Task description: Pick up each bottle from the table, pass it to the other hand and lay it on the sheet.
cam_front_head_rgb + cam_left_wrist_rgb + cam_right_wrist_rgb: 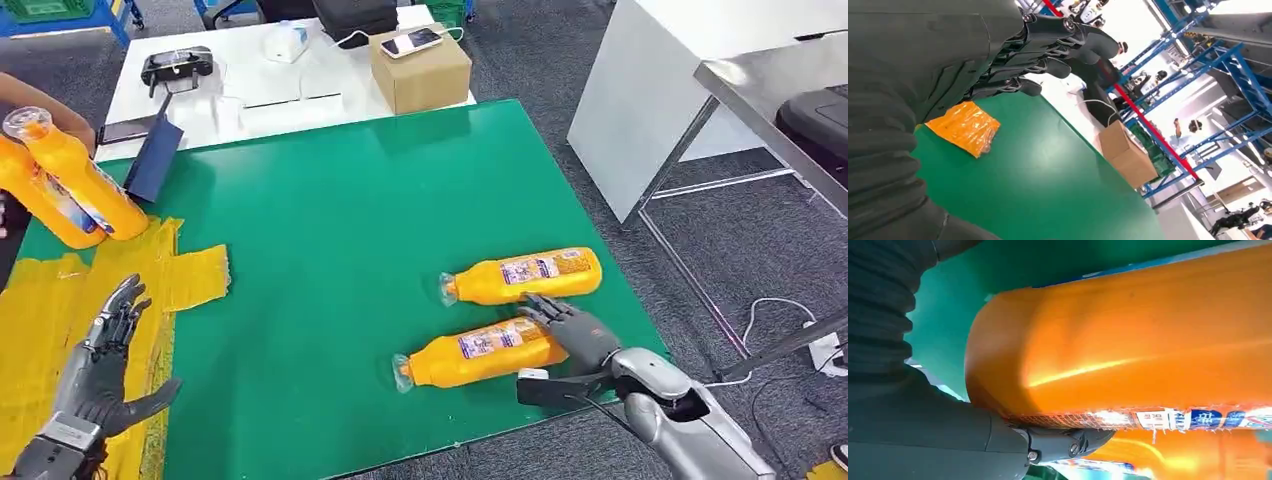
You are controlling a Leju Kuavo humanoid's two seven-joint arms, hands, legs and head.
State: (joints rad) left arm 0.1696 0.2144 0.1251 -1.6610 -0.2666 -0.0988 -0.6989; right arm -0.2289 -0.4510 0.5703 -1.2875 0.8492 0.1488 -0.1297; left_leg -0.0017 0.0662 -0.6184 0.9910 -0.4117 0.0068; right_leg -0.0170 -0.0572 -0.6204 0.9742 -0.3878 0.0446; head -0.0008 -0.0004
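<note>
Two orange bottles lie on their sides on the green table (330, 220), the far one (525, 275) and the near one (480, 352). My right hand (575, 340) is open at the near bottle's base, fingers over the top and thumb along the near side. The bottle still rests on the table. The right wrist view has that bottle (1128, 340) pressed close against my right hand (923, 430). My left hand (105, 360) hovers open over the yellow sheet (40, 320), fingers spread. A corner of the sheet (963, 127) lies beyond my left hand (948, 60).
At the far left two more orange bottles (70, 185) stand on the table. A cardboard box (420, 70) with a phone on it stands on the white table behind. A metal table frame (700, 200) stands to the right.
</note>
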